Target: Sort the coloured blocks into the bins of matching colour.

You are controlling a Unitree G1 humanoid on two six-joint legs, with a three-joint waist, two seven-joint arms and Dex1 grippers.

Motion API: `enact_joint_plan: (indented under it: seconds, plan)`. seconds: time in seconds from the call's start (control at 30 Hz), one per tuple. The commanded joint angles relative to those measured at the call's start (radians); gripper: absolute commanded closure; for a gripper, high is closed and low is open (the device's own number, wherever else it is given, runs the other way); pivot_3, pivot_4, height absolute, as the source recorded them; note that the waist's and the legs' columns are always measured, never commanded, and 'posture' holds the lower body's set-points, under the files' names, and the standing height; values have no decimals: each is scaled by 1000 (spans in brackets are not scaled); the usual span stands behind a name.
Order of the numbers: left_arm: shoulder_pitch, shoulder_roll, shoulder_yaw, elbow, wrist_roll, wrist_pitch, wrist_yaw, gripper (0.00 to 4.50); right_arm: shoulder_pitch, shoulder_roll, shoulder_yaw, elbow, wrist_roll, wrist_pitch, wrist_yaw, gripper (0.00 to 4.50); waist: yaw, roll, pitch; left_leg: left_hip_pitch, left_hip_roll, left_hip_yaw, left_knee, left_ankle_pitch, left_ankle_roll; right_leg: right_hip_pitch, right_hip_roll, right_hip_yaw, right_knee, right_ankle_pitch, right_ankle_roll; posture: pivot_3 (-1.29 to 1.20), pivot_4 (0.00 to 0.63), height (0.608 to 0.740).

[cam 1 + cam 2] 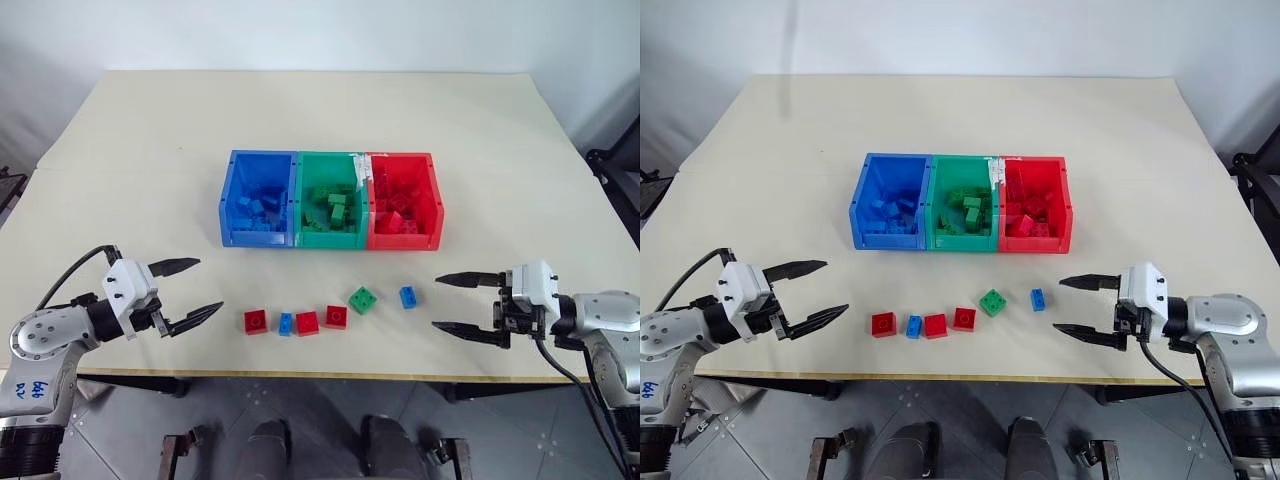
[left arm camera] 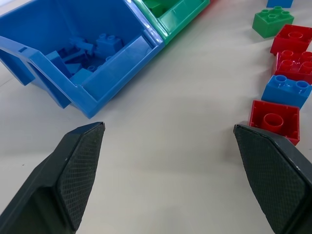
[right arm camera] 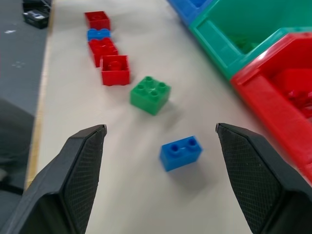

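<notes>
Coloured blocks already fill the bins (image 1: 329,240) at mid-worktop (image 1: 150,150). Six blocks (image 1: 307,322) remain unsorted near the front edge. Left gripper (image 1: 187,292) stands wide open and right gripper (image 1: 452,303) partly open, both empty.

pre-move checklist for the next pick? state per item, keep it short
1. Left tool open and holding nothing: ok.
2. Right tool open and holding nothing: ok.
3. Loose blocks within view near the table's front edge: three red, two blue, one green block: ok.
4. Nearest pick for the right tool, the blue block, stands apart from its neighbours: ok.
5. Nearest pick for the left tool, the red block, sits close to a small blue block; whether they touch: cannot tell.
6. Blue bin, green bin and red bin open-topped: ok.
</notes>
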Motion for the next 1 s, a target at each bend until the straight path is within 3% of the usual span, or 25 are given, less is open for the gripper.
enact_joint_plan:
  seconds: [0.03, 0.2, 0.33, 0.5, 0.7, 0.87, 1.0]
  plan:
    - [-1, 9, 10, -36, 15, -12, 12, 0, 17, -7, -52, -3, 10, -28, 2, 753, 0, 0, 0, 0, 0, 0, 0, 0, 0, 0, 0, 0, 0, 0, 0, 0, 150, 740]
    - [-1, -14, -75, -181, -51, 40, -45, 0, 89, -55, -148, 56, 18, -30, 22, 753, 17, 0, 0, 0, 0, 0, 0, 0, 0, 0, 0, 0, 0, 0, 0, 0, 150, 740]
    - [-6, -37, -171, -275, -24, 50, -50, 0, 86, -88, -153, 121, -19, -63, 41, 753, 23, 0, 0, 0, 0, 0, 2, 0, 0, 1, 0, 0, -1, 0, 0, 0, 150, 740]
    - [6, -41, -206, -298, -25, 59, -64, 0, -17, -94, -50, 156, -73, -23, 70, 753, 10, 0, 0, 1, 1, 1, 2, 0, 0, 1, 1, 1, -1, 0, 0, 0, 150, 740]
    - [51, -21, -143, -297, -77, 82, -88, 0, -188, -47, 127, 150, -132, 105, 77, 753, 1, 1, 0, 1, 1, 1, 3, 0, 0, 0, 1, 1, -1, 0, 0, 0, 150, 740]
    - [108, -22, -89, -325, -96, 68, -104, 0, -323, 45, 245, 286, -254, 85, 23, 753, -2, 1, 0, 1, 1, 1, 3, 0, 0, 0, 1, 1, -1, 0, 0, 0, 150, 740]
    - [144, -18, -52, -343, -112, 73, -107, 0, -385, 94, 299, 427, -318, -28, 48, 1669, -1, 1, 0, 0, 0, 1, 3, 0, 0, 0, 1, 1, -1, 0, 0, 0, 150, 740]
